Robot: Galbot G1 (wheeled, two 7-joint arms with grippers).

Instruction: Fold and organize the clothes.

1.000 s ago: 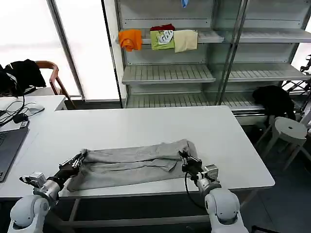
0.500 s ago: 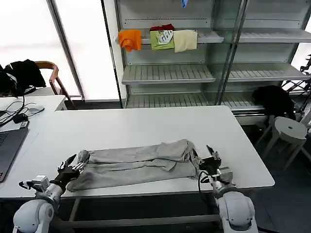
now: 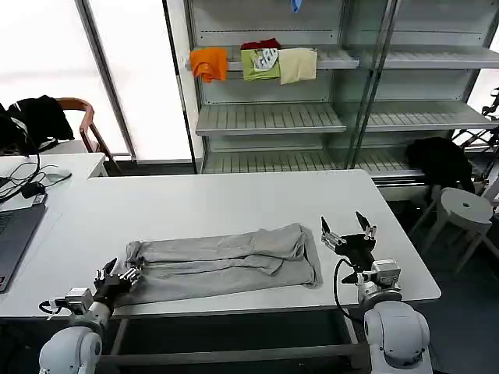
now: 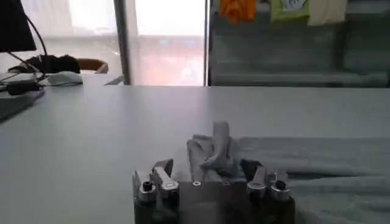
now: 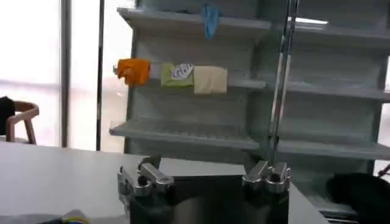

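Lying along the near edge of the white counter in the head view, the grey shirt is folded into a long band. The left claw sits released at the shirt's 9 o'clock end, the right claw released and lifted clear at its 3 o'clock. A shelf at 12 o'clock carries orange, green and cream garments.

The left wrist view shows the bunched shirt end just beyond spread fingers, nothing gripped.

The right wrist view faces the shelving, its fingers apart.
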